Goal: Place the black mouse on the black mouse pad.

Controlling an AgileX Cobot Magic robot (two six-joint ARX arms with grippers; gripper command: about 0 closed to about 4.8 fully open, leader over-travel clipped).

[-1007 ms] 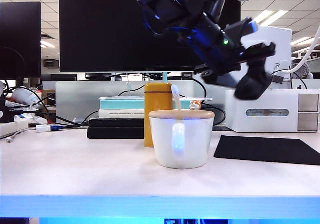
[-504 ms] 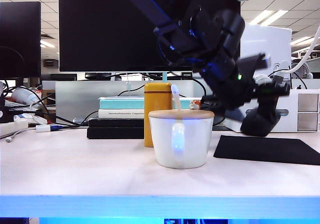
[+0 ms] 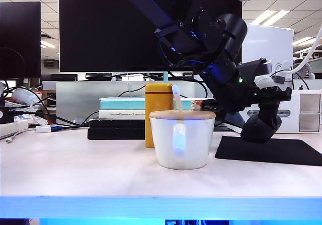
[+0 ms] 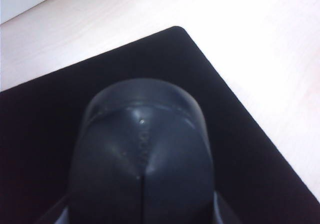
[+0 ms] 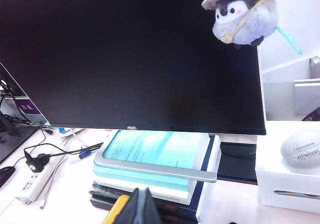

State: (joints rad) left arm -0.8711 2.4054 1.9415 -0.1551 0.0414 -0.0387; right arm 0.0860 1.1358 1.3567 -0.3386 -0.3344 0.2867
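Left hand [image 3: 260,132] gripping black mouse [image 4: 141,159] over black mouse pad [image 3: 282,149]; right hand [image 5: 141,206] closed, raised facing the monitor [image 5: 135,53].

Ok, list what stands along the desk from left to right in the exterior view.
Stack of books → yellow bottle → white mug → black mouse in the left tool, over the black mouse pad.

white mug [image 3: 182,139] beside black mouse pad [image 3: 282,150]

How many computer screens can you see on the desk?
2. A big dark monitor stands in the middle behind the stack of books, and a smaller monitor shows at the far left edge. More may be hidden out of frame.
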